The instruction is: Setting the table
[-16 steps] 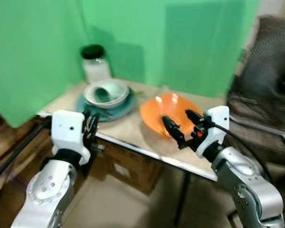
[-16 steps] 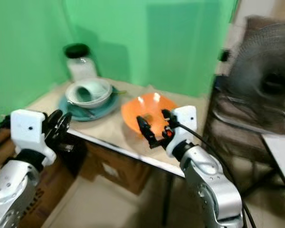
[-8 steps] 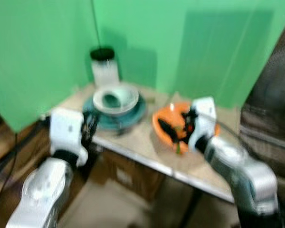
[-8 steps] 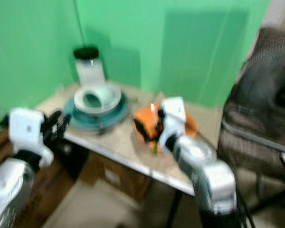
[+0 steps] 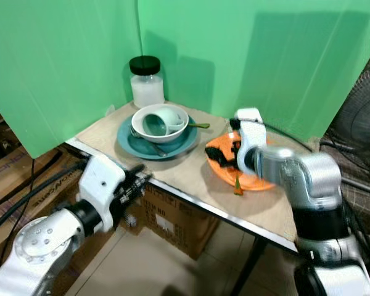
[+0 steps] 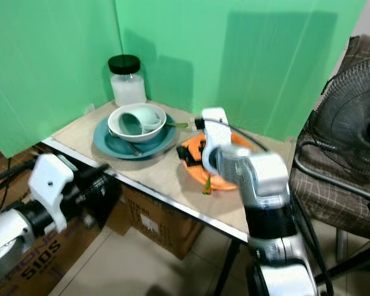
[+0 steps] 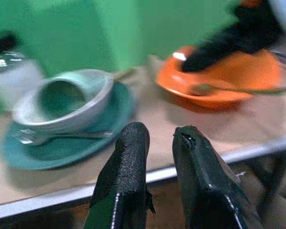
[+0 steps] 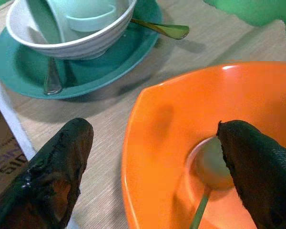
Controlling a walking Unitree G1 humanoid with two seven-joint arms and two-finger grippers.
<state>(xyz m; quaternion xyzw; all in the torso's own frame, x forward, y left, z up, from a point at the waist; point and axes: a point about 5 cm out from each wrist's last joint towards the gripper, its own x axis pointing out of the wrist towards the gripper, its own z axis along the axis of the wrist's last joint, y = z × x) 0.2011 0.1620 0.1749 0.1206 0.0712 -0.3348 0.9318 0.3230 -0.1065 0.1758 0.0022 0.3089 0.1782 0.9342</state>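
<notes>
The right gripper (image 8: pixel 152 176) has come over the orange bowl (image 5: pixel 259 179), fingers spread astride its rim. Next, close on it. The left gripper (image 7: pixel 155 143), nearly closed, waits before it.

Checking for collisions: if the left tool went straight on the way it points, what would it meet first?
Probably the table edge, just ahead of the left tool and near its height. If it cleared that, next comes the teal plate holding the white bowl. Depth is unclear.

The right pincer (image 6: pixel 196 157) straddles the near rim of the orange bowl (image 6: pixel 225 172) on the table (image 6: pixel 160 174).
</notes>
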